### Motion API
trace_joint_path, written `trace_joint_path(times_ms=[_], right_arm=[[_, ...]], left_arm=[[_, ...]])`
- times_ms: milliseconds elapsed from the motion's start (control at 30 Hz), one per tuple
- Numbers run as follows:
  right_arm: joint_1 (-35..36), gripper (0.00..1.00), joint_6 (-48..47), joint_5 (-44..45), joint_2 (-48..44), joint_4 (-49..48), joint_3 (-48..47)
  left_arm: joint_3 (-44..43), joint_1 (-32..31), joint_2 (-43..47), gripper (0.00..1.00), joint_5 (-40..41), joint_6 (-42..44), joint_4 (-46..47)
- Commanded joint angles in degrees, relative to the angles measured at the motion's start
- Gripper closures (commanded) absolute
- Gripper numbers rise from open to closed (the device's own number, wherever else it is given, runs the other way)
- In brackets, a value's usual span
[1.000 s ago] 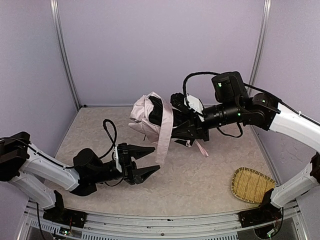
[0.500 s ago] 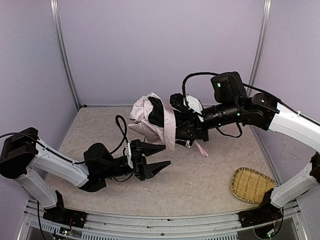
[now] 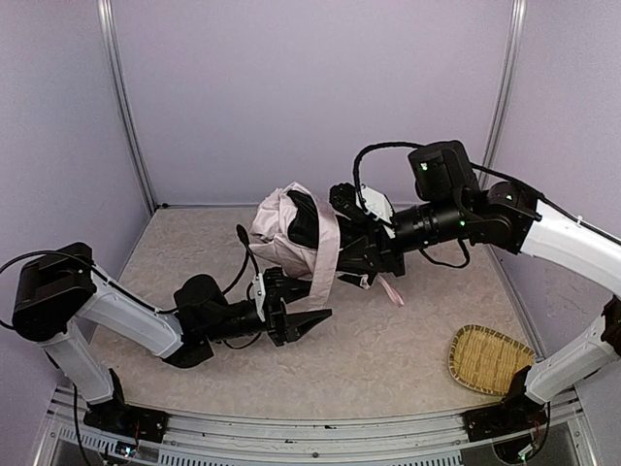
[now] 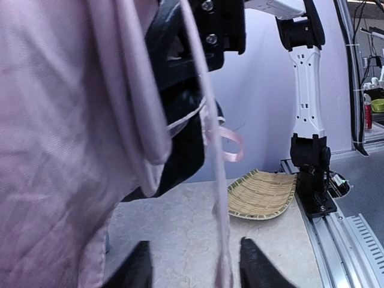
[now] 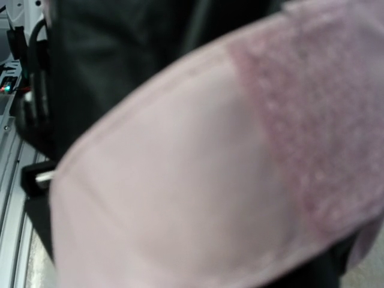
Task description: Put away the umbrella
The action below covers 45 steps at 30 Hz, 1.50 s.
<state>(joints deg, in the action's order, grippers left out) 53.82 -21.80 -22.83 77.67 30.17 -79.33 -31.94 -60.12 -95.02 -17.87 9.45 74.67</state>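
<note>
The umbrella [image 3: 284, 225] is held up over the table [image 3: 388, 340], its bundled pink fabric clamped in the right gripper [image 3: 351, 250]. A loose fabric strip [image 3: 326, 254] is seen hanging down from it, between the spread-apart fingers of the left gripper [image 3: 310, 299], positioned just below the bundle.

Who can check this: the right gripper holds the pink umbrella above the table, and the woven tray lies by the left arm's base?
One slip: the woven tray lies by the right arm's base, as the top external view shows. The right gripper holds the pink umbrella above the table.
</note>
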Motion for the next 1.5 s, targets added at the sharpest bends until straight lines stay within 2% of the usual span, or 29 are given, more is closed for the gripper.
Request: trace_joint_path(times_ms=[0,33,67,200,367,500,600,767,867,967,1133,1233,1367,1467], right_arm=[[-0.16,1.0,-0.08,-0.9,-1.8,-3.17,0.23],[-0.14,1.0,-0.09,-0.84,-1.86,-3.04,0.29],[-0.2,1.0,-0.13,-0.65,-1.9,-2.87,0.29],[-1.37,1.0,0.6,0.56,-2.36,-1.58,0.42],[-4.1,1.0,1.93,-1.22,-4.63,-1.61,-0.03],[-4.74,1.0,2.6,-6.81,-6.15,-2.17,-1.44],[-4.7,1.0,2.85,-13.6,-6.42,-2.12,-1.93],[-3.35,1.0,3.17,-27.57,-5.81,-1.41,-0.64],[0.42,1.0,2.07,-30.96,-5.59,-3.06,2.52],[4.32,1.0,0.23,-32.59,-3.3,0.65,3.15],[10.11,1.0,-0.3,-26.1,-0.68,5.38,7.2],[11.67,1.0,2.63,-21.12,-0.68,2.29,13.84],[15.91,1.0,3.0,-9.62,2.13,-1.86,19.27],[19.17,1.0,1.34,2.95,4.13,-5.99,23.37]], left_arm=[[-0.18,-1.58,-0.21,0.78,-6.14,0.2,4.48],[0.14,-1.8,0.02,0.97,-5.87,0.52,4.95],[0.77,-1.77,0.43,1.0,-5.63,0.31,5.72],[4.27,-0.19,3.23,1.0,-7.88,-2.5,7.46],[8.2,1.85,5.79,1.0,-6.62,-0.44,1.34],[9.25,4.56,3.97,1.0,-8.13,1.17,-1.93],[8.2,6.33,2.09,1.0,-8.44,3.77,-4.11],[2.13,10.91,-1.65,1.0,-14.31,9.35,-11.07],[-1.82,11.91,-3.48,1.0,-15.02,14.25,-16.4],[-4.06,14.25,-3.88,1.0,-15.71,16.29,-17.29],[-8.79,19.45,-3.41,1.0,-18.62,19.99,-22.82],[-10.2,21.01,-2.88,1.0,-19.72,21.19,-23.37],[-11.56,20.8,-3.03,1.0,-21.11,23.06,-24.64],[-10.83,20.13,-3.42,1.0,-21.14,23.04,-23.2]])
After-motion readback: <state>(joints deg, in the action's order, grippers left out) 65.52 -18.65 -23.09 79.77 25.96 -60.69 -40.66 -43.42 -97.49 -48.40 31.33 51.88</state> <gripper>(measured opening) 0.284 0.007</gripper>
